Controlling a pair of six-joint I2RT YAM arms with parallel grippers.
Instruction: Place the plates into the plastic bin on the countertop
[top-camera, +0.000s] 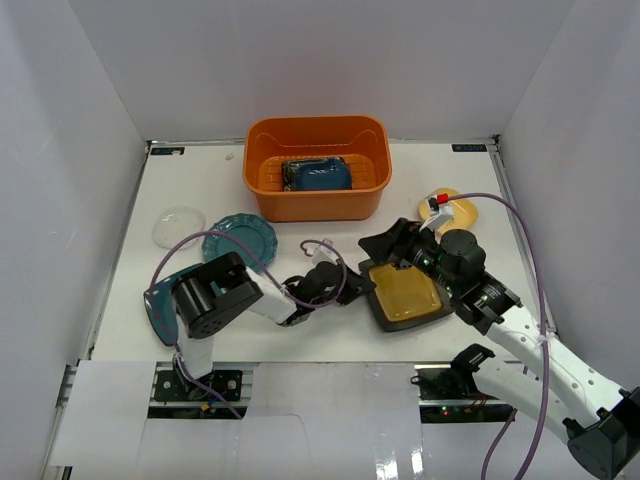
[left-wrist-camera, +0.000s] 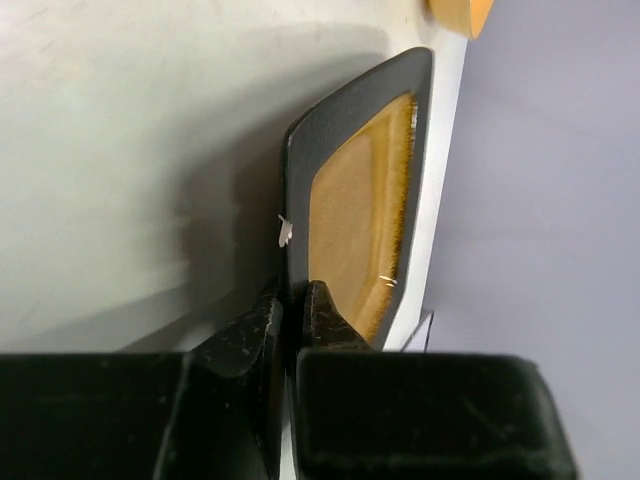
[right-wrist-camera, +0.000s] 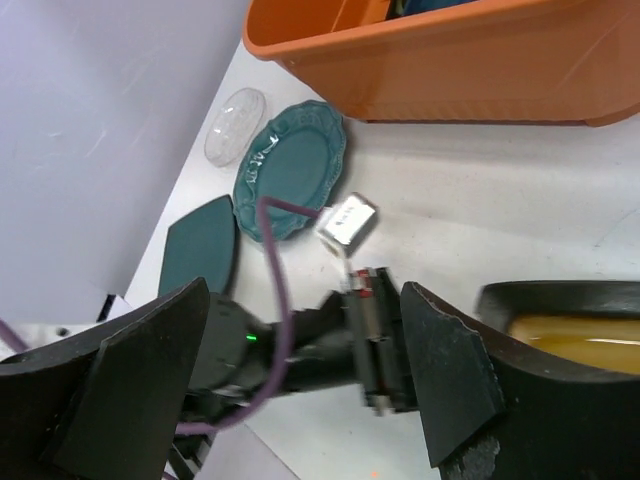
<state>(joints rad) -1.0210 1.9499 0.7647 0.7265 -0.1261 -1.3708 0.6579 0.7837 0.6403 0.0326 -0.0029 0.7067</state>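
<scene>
Overhead, the left end effector (top-camera: 360, 288) reaches right to the left rim of the dark gold-centred plate (top-camera: 405, 295), which is near and right of the orange bin (top-camera: 317, 205). Only the left wrist view shows the grip — fingers (left-wrist-camera: 325, 320) pinched on that rim. The right end effector (top-camera: 392, 243) hangs over the plate's far left corner, and its wrist view shows fingers (right-wrist-camera: 450, 370) spread, holding nothing. A blue plate (top-camera: 325, 177) lies in the bin — bare counter (top-camera: 200, 180) separates bin and dark plate.
</scene>
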